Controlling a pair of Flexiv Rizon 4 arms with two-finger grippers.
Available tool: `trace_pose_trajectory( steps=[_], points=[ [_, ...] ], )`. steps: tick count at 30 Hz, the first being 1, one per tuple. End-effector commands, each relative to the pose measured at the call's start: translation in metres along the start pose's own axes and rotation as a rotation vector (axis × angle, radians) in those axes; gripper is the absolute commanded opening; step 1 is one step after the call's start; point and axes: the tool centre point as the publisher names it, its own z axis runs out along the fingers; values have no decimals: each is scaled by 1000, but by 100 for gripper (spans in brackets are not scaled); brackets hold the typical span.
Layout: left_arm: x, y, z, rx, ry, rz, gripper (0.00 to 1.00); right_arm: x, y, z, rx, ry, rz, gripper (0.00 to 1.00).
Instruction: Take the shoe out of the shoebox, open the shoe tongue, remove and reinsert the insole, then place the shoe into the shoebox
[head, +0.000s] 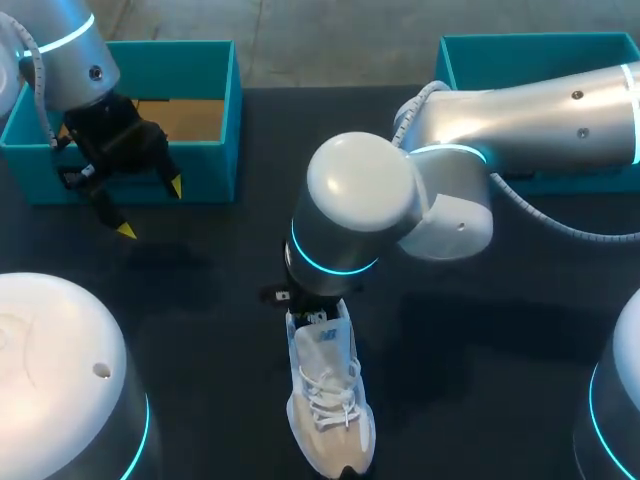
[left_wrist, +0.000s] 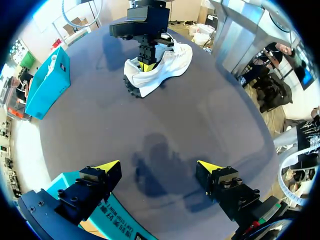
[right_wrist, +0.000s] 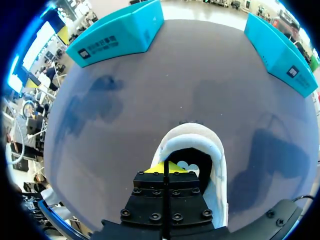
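Seemingly early in the job. Underneath everything, dark desk (head: 200, 300). Above it, right arm (head: 520, 110) coming in from its side and past the middle, wrist bulk directly over the heel of the shoe (head: 328, 400).

At the far side of the desk, two teal boxes, both open-topped: left shoebox (head: 190, 170) showing a bare brown floor, right shoebox (head: 540, 45) partly covered by the arm. No telling the shoe's own box from the other.

White, laced shoe out of both boxes, standing on its sole at the near middle of the desk, well apart from each. Taking out judged done. Opening the tongue, pulling and refitting the insole, and returning the shoe to a box judged yet to do.

Near the left shoebox, left pincer (head: 151, 209) released, fingers spread wide, empty, hovering over bare desk. At the shoe, right pincer (right_wrist: 167, 167) clenched, fingers pressed together, yellow tip dipped into the heel opening.

Hard to make out:
- Inside of the shoe dark; no insole visible.
- No telling of anything thin pinched between the right fingers.
- Tongue hidden beneath the pincer body in the right wrist view.
- Shoe's heel covered by the wrist in the head view, toe cut off at the edge.
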Motion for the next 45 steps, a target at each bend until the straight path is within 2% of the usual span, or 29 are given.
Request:
trace_pose_trajectory(
  steps=[1, 9, 16, 26, 34, 39, 45],
  points=[
    [1, 0, 0, -3, 1, -1, 100, 2, -6, -18, -37, -41, 11, 0],
    [1, 0, 0, -3, 1, -1, 100, -12, -7, -20, -39, -97, 21, 0],
    [1, 0, 0, -3, 1, -1, 100, -21, -2, -7, -41, -116, 17, 0],
    [1, 0, 0, -3, 1, -1, 100, -19, -2, 9, -44, -123, 19, 0],
    [1, 0, 0, -3, 1, -1, 100, -9, -5, -3, -68, -117, 11, 0],
    [1, 0, 0, -3, 1, -1, 100, -13, -3, 16, -35, -90, 12, 0],
    [1, 0, 0, -3, 1, -1, 100, -18, -3, 30, -14, -66, 26, 0]
  ],
)
